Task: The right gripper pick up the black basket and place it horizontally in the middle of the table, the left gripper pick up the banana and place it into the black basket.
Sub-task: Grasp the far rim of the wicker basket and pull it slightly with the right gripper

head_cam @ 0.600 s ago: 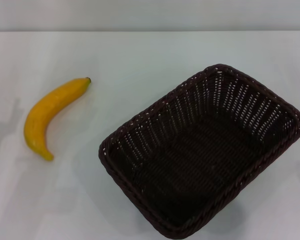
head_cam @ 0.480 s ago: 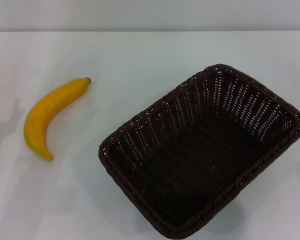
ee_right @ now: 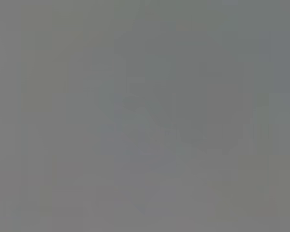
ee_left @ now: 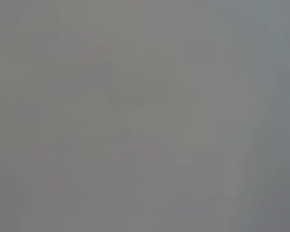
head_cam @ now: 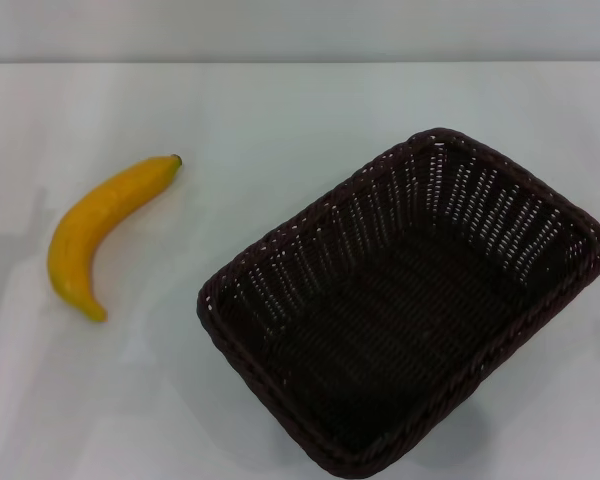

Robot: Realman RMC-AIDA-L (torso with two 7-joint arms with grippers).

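Observation:
The black basket [head_cam: 405, 305] sits on the white table [head_cam: 280, 120] at the right, turned at a slant, empty, with its near corner at the front edge of the head view. The banana [head_cam: 92, 230] lies on the table at the left, its dark tip pointing to the far right, well apart from the basket. Neither gripper shows in the head view. Both wrist views show only a flat grey field with nothing to make out.
The table's far edge [head_cam: 300, 62] meets a pale wall. Bare white tabletop lies between the banana and the basket and behind both.

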